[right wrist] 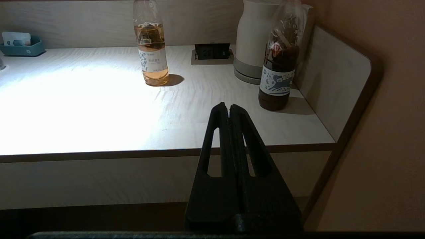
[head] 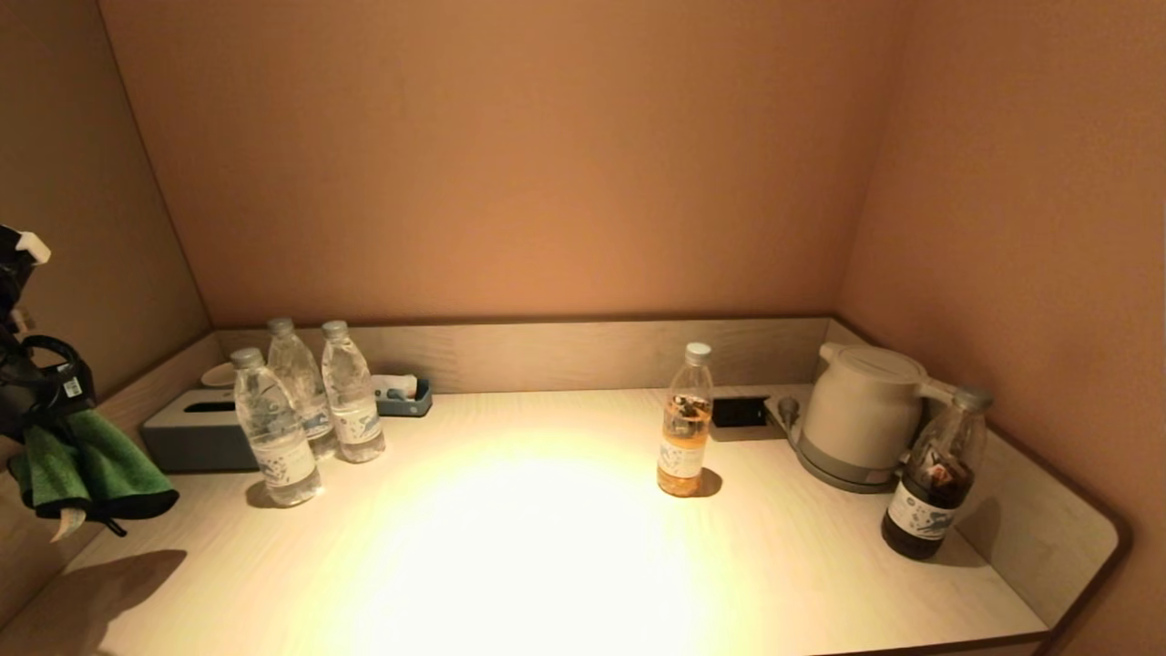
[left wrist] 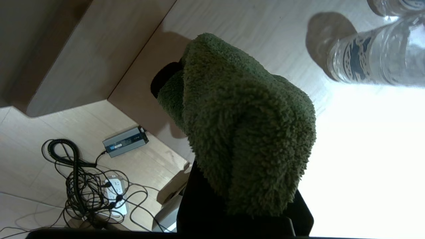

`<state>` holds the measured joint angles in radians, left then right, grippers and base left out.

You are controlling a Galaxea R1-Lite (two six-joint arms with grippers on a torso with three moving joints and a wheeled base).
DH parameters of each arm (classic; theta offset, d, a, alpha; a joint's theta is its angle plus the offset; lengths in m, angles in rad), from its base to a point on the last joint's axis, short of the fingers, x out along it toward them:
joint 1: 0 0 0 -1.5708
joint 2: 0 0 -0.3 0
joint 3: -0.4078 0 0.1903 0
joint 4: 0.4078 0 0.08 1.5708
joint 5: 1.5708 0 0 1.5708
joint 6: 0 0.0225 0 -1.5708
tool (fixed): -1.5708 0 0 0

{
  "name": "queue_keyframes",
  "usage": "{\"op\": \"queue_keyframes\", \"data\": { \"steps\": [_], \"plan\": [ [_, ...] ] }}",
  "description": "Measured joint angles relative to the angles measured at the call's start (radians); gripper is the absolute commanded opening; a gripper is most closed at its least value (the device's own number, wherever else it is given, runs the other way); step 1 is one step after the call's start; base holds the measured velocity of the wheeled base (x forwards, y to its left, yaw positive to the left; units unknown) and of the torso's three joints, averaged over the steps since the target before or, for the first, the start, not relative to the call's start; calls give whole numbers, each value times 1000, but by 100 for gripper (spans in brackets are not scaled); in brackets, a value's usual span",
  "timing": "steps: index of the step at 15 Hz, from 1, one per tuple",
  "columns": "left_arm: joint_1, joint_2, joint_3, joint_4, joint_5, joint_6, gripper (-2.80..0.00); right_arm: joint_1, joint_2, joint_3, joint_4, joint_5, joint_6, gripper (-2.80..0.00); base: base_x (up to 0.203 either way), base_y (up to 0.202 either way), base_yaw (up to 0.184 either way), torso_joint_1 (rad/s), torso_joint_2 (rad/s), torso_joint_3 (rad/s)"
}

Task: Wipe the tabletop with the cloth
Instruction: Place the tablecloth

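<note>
While the left gripper (head: 55, 428) hangs at the far left edge of the head view, above the tabletop's (head: 547, 547) left border, its fingers pinch a folded green cloth (head: 86, 469) that droops clear of the surface. Low in its own wrist view, the right gripper (right wrist: 229, 108) sits before the table's front edge, fingers pressed together, holding nothing.

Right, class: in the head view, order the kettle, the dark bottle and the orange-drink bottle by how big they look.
1. Kettle, largest.
2. Dark bottle.
3. Orange-drink bottle.
The dark bottle stands nearer the camera, so its lead over the orange one is unsure.
</note>
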<state>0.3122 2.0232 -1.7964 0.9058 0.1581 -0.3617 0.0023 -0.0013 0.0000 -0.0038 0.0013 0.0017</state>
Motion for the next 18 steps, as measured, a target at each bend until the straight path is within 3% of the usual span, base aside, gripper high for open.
{"op": "queue_keyframes", "data": {
  "steps": [7,18],
  "plan": [
    [20,144,-31,-40,4,-5,-280,0,0,0,-1,0,0,-280,0,0,0,0,0,0],
    [49,233,-84,-38,10,-7,-280,0,0,0,0,0,0,-280,0,0,0,0,0,0]
  ]
}}
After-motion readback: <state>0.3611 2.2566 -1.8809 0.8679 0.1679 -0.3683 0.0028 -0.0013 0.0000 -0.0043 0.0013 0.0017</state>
